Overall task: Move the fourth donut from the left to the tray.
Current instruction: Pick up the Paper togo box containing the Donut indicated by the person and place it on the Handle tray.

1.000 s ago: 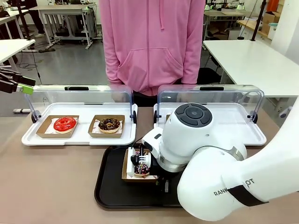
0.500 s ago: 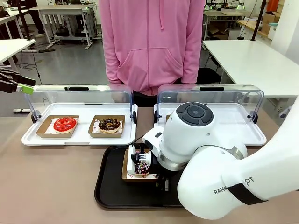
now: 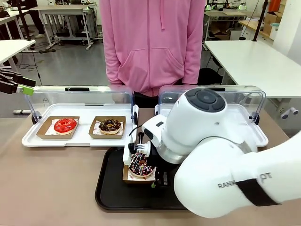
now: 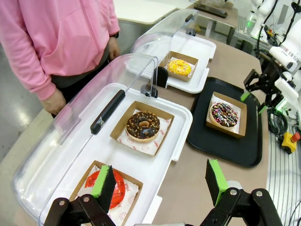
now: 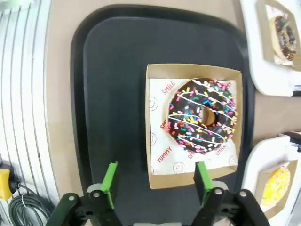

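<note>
The fourth donut [image 5: 188, 110], chocolate iced with white drizzle and coloured sprinkles, lies in its brown cardboard holder [image 5: 155, 179] on the black tray [image 5: 113, 94]. My right gripper [image 5: 156, 183] hangs open just above the holder's near edge, its green pads straddling that edge without touching it. From the front, the donut [image 3: 140, 165] sits on the tray [image 3: 108, 188] beside the right arm's wrist. My left gripper [image 4: 160, 181] is open with nothing in it, high above the left white tray, at the table's far left [image 3: 26, 89].
A white tray with a raised clear lid [image 3: 80, 139] holds a red donut [image 3: 65, 125] and a chocolate crumb donut [image 3: 110, 125]. A second lidded white tray [image 3: 254, 136] holds a yellow donut [image 4: 179, 67]. A person in a pink hoodie [image 3: 153, 47] stands at the far side.
My right gripper has opened, let go of the donut's holder and lifted off it. The holder and donut now rest on the black tray. The left arm has not moved.
</note>
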Robot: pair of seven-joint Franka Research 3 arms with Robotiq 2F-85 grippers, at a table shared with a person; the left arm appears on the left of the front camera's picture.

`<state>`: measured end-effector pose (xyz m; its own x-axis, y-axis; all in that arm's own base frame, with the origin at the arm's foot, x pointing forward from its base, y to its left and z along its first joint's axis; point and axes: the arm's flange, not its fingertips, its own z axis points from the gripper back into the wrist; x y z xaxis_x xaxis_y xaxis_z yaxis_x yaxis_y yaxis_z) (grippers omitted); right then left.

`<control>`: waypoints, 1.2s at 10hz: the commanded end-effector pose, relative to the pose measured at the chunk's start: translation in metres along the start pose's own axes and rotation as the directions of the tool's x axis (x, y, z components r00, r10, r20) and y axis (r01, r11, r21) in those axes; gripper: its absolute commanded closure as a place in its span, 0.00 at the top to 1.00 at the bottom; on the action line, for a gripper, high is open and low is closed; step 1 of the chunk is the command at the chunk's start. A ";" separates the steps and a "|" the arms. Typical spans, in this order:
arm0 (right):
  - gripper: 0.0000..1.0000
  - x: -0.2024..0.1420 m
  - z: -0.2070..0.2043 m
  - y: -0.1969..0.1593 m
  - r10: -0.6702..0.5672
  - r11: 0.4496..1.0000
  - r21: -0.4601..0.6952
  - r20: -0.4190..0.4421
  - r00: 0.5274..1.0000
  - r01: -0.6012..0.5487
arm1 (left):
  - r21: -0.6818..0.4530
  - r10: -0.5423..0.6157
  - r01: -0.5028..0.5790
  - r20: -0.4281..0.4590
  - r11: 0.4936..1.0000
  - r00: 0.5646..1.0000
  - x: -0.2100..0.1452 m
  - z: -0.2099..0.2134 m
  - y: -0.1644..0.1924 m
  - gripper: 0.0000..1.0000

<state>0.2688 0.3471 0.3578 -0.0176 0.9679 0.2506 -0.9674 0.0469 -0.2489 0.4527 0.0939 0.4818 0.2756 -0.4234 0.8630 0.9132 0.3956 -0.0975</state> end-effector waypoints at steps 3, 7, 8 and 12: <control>1.00 -0.072 0.042 0.041 0.029 0.997 0.066 0.013 0.999 -0.030 | -0.004 0.002 -0.002 0.007 1.000 1.000 0.001 0.000 -0.001 1.00; 1.00 -0.005 0.035 -0.004 0.009 1.000 0.015 -0.012 1.000 -0.009 | -0.004 0.002 -0.002 0.007 1.000 1.000 0.001 0.000 -0.001 1.00; 1.00 -0.005 0.035 -0.004 0.009 1.000 0.015 -0.012 1.000 -0.009 | -0.004 0.002 -0.002 0.007 1.000 1.000 0.001 0.000 -0.001 1.00; 1.00 -0.005 0.035 -0.004 0.009 1.000 0.015 -0.012 1.000 -0.009 | -0.004 0.002 -0.002 0.007 1.000 1.000 0.001 0.000 -0.001 1.00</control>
<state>0.2640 0.3295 0.3921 -0.0387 0.9705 0.2380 -0.9771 0.0132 -0.2126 0.4527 0.0940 0.4818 0.2756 -0.4234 0.8630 0.9132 0.3957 -0.0975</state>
